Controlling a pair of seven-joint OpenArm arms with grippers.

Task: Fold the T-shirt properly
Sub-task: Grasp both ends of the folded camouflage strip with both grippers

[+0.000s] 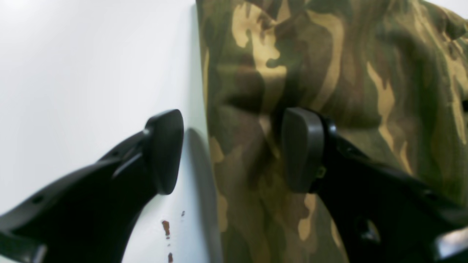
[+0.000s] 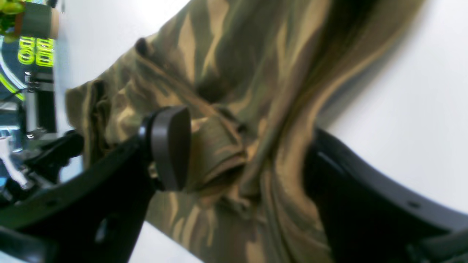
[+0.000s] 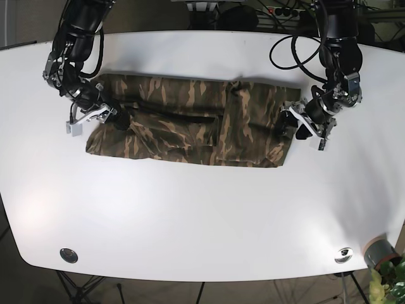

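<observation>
The camouflage T-shirt [image 3: 190, 120] lies spread across the white table [image 3: 202, 215], partly folded into a long band. My left gripper [image 3: 296, 126] is at the shirt's right end. In the left wrist view it [image 1: 234, 146] is open and straddles the shirt's edge [image 1: 329, 91], one finger on the bare table and one on the cloth. My right gripper [image 3: 111, 117] is at the shirt's left end. In the right wrist view it [image 2: 245, 153] is open with a bunched fold of the shirt [image 2: 219, 157] between the jaws. Its far finger is partly hidden by cloth.
A potted plant [image 3: 383, 256] stands at the table's front right corner. Two round metal fittings [image 3: 68, 255] [image 3: 343, 254] sit near the front edge. Small brown stains [image 1: 166, 227] mark the table by the left gripper. Cables [image 3: 291, 50] hang at the back right.
</observation>
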